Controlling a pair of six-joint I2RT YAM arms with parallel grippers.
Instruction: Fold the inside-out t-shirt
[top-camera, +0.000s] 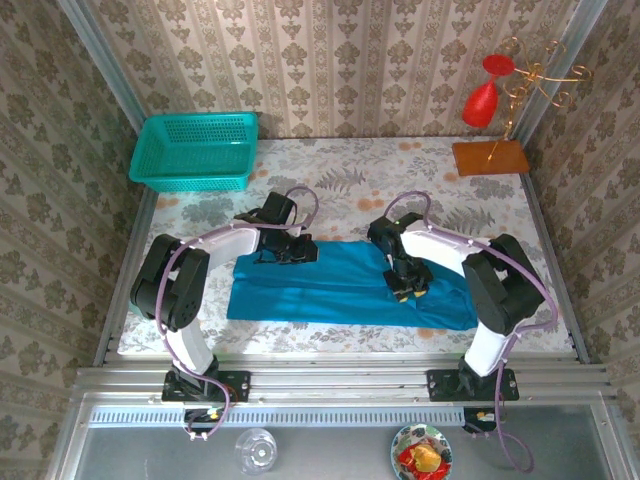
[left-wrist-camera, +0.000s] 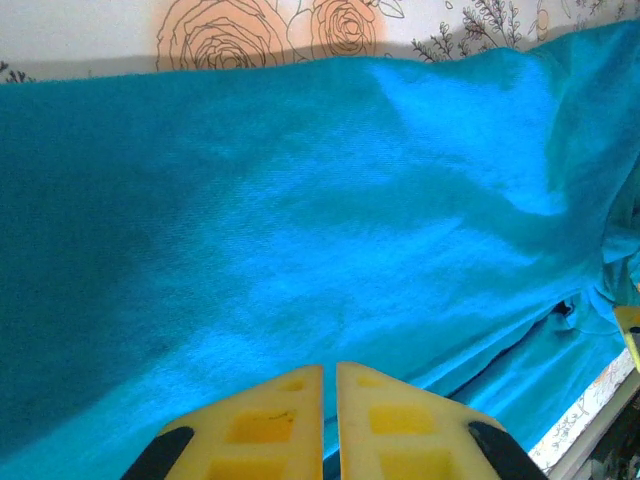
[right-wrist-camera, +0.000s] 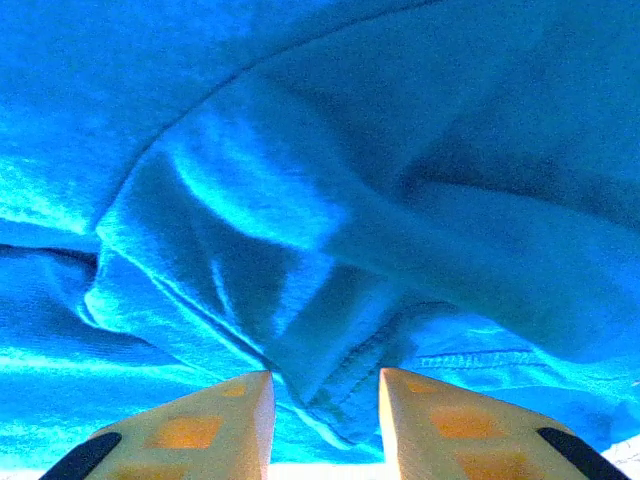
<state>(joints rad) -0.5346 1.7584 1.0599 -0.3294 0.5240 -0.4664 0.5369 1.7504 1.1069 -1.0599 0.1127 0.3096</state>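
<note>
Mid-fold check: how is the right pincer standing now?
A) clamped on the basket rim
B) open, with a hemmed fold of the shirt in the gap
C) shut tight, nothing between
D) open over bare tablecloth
B: in the right wrist view the right pincer has its jaws apart, a stitched fold of the t-shirt lying between them.
</note>
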